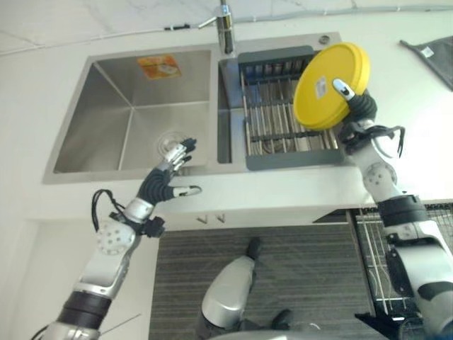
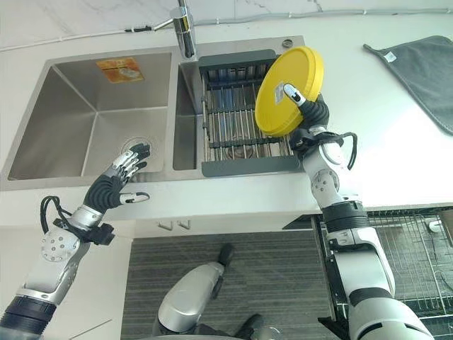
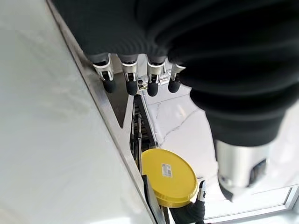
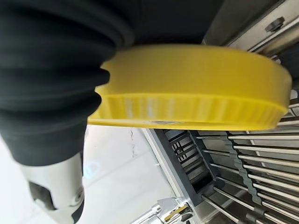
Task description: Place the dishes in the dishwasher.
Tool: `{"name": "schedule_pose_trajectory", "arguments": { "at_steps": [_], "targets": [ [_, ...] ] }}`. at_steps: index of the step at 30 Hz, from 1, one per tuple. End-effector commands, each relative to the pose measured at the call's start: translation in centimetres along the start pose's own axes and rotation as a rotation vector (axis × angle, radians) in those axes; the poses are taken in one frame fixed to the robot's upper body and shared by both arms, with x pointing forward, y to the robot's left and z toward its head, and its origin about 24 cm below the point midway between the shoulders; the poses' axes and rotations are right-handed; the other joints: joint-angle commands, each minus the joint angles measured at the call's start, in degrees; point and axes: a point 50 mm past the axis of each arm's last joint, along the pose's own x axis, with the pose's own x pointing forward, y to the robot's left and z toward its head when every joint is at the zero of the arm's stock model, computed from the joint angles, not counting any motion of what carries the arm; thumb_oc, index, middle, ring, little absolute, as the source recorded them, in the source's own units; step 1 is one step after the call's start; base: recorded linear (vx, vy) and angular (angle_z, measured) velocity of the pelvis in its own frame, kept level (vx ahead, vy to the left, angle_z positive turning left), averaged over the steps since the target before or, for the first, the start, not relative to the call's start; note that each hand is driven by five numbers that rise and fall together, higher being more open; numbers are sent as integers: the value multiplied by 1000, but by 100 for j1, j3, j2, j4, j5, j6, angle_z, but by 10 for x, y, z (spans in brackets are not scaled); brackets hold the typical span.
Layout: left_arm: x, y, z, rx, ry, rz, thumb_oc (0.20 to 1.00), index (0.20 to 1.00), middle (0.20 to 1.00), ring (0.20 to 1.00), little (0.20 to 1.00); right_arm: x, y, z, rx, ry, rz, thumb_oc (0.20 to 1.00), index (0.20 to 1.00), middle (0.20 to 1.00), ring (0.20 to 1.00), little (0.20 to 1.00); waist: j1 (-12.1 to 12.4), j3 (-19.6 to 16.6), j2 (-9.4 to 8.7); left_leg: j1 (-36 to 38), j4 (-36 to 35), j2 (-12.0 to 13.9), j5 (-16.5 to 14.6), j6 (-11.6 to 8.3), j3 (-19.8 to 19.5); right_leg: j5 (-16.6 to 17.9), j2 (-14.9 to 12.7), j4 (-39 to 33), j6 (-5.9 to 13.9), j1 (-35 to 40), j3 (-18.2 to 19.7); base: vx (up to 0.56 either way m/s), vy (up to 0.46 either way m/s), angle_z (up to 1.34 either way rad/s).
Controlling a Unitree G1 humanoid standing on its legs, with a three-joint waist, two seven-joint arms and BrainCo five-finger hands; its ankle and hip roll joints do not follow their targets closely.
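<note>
The right hand [image 2: 306, 108] grasps a yellow plate [image 2: 287, 88], thumb pressed on the plate's underside and the fingers hidden behind it. The plate is held tilted, raised above the right end of the drying rack [image 2: 237, 120], apart from its wires. In the right wrist view the plate's ribbed rim [image 4: 196, 105] crosses the frame edge-on; the hand's own fingers cannot be made out there. A small white label [image 3: 167, 170] sits on the plate's underside; its print is too small to read.

The rack is a dark frame with metal bars, seated in the right basin of the steel sink [image 1: 106, 127]. Whether anything lies in the rack beneath the plate cannot be told. A faucet [image 1: 225, 30] stands at the back between the basins, its top cut off by the frame.

The left hand [image 1: 170, 180] is released, fingers straight and spread, thumb out, holding nothing, over the front edge of the sink at the left basin, near the drain [image 1: 170, 144].

A grey cloth [image 2: 421, 74] lies on the white counter [image 2: 382, 142], cut off at the right edge. A wire dishwasher rack [image 2: 417, 262] shows below the counter at lower right, partly hidden by the right arm.
</note>
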Motion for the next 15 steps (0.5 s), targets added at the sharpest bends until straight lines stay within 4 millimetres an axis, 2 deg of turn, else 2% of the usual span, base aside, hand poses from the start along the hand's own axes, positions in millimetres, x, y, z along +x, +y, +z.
{"name": "schedule_pose_trajectory", "arguments": {
  "at_steps": [1,10,11,12,13,15],
  "targets": [
    [-8,-6,-1,12,13,-29,1000,1000,1000,1000,1000,3,4,28,-82,-90,42,1000,1000,1000,1000,1000,116,-452,1,278,-782,343,73,-359,-183,292,-178,662,-123,-524,-24,4,-1,4],
    [-9,-8,-2,4,25,-47,1000,1000,1000,1000,1000,9,-2,35,-94,-79,-9,1000,1000,1000,1000,1000,212,-439,-79,262,-763,316,48,-344,-241,295,-132,635,-130,-475,-48,3,-4,1],
    [-9,-7,-2,6,28,-53,1000,1000,1000,1000,1000,8,-7,34,-99,-67,-35,768,768,768,768,768,241,-442,-110,271,-753,300,24,-327,-279,297,-130,643,-121,-467,-56,25,-39,2],
    [-9,-6,-2,6,30,-55,1000,1000,1000,1000,1000,8,-9,32,-114,-63,-48,457,457,457,457,457,249,-447,-122,277,-751,293,17,-322,-292,300,-129,642,-116,-459,-56,34,-39,4],
    [-9,-7,-2,7,31,-60,1000,1000,1000,1000,1000,9,-11,33,-147,-64,-72,200,200,200,200,200,269,-449,-136,286,-762,282,12,-313,-305,297,-127,647,-111,-451,-61,38,-9,4],
    [-9,-8,-4,1,34,-65,1000,1000,1000,1000,1000,11,-16,34,-200,-65,-124,200,200,200,200,200,289,-464,-120,291,-764,262,14,-305,-320,285,-135,660,-111,-431,-59,36,22,2]
  ]
}}
